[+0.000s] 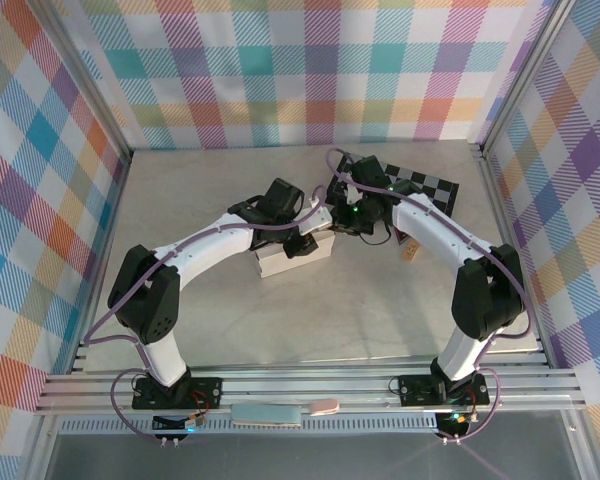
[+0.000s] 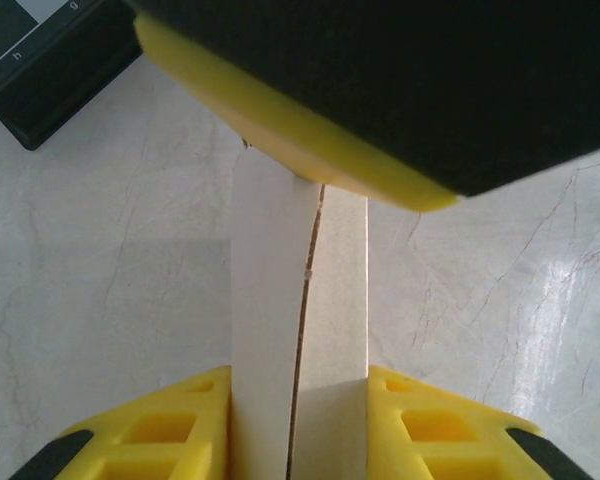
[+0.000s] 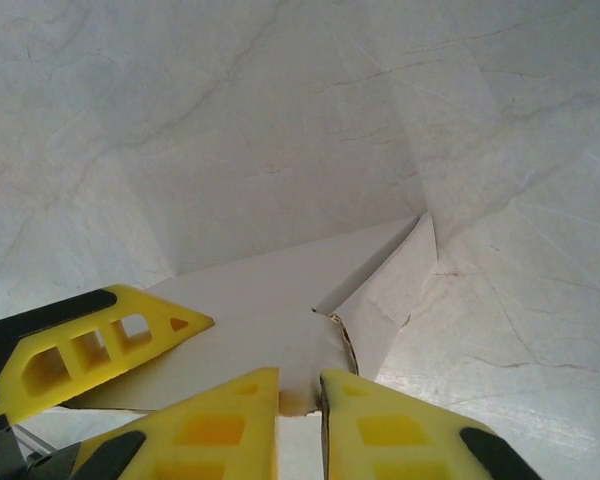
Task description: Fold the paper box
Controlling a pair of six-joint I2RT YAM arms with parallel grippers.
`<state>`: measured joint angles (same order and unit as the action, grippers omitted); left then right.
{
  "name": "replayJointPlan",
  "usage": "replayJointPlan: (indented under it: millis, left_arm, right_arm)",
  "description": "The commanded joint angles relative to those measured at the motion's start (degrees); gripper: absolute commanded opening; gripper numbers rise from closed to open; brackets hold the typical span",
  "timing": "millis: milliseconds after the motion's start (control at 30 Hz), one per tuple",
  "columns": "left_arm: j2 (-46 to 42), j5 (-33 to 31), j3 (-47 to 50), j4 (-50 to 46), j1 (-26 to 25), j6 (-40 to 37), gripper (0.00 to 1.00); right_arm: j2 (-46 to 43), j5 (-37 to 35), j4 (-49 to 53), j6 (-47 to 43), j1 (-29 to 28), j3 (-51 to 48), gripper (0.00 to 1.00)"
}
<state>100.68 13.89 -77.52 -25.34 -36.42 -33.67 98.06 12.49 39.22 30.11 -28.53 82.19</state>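
Paper box (image 1: 280, 262) sits mid-table, just in front of the checkerboard (image 1: 423, 186), and both arms are on it at once. From above it already reads as a shallow white box with a long near wall standing, so the judgement is that the fold is well under way but not finished.

On the left wrist view, the left gripper (image 2: 298, 425) has its yellow fingers (image 2: 150, 435) pressed against both faces of an upright strip of cardboard. Two layers lie side by side there with a thin seam between them: a doubled wall, pinched. A yellow-and-black finger of the other arm hangs right over the top of that strip.

Now the right wrist view: the right gripper (image 3: 300, 400) has its fingers almost together, nipping a thin cardboard edge at the box's corner. Beside it a triangular corner flap (image 3: 400, 285) stands loose, with a gap showing at the crease. That corner looks untucked, so by this reading the end wall and its flap are what's left to press home.

As for contents, the inner panels that show are bare white cardboard and nothing lies on them; the arms cover the rest of the interior from above, so that part cannot be told.
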Motion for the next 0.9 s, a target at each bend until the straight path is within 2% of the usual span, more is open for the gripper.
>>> replayJointPlan:
  millis: [0,200,467,867]
  left_arm:
    - [1.8,-0.1,-1.0,-2.2,1.2,1.9,0.29]
    - [2.1,0.1,-1.5,-2.7,1.4,1.8,0.28]
    - [2.2,0.7,-1.5,-2.8,1.5,1.7,0.28]
    - [2.5,0.7,-1.6,-3.2,1.6,2.1,0.27]
  right_arm:
    - [3.1,1.4,7.9,3.3,-0.5,1.4,0.19]
    - [3.9,7.1,8.8,9.4,1.8,3.7,0.23]
    - [2.8,10.6,5.7,16.1,3.6,2.7,0.28]
    - [2.3,11.0,4.7,18.8,4.5,-0.2,0.20]
